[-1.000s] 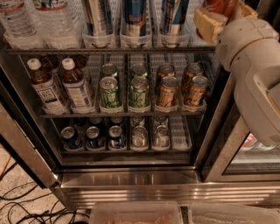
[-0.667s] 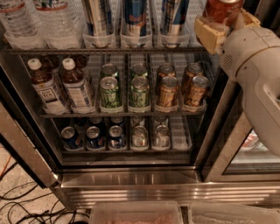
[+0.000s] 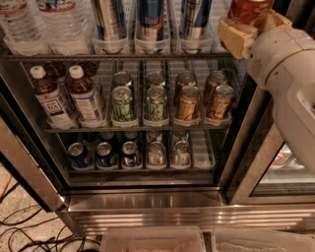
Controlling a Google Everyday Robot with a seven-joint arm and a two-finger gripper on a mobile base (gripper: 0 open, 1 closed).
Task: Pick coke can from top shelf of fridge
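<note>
While water bottles (image 3: 29,24) and tall silver-blue cans (image 3: 150,22) fill the top shelf (image 3: 123,57) to the left, my hand (image 3: 256,27) at its right end clasps the coke can (image 3: 248,9). Grasp looks made; next, I judge, a straight pull clear of the fridge (image 3: 147,202), can kept upright.

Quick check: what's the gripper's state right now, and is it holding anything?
Gripper, at the upper right of the view: closed on the red-orange metallic coke can, held between its tan fingers.
</note>
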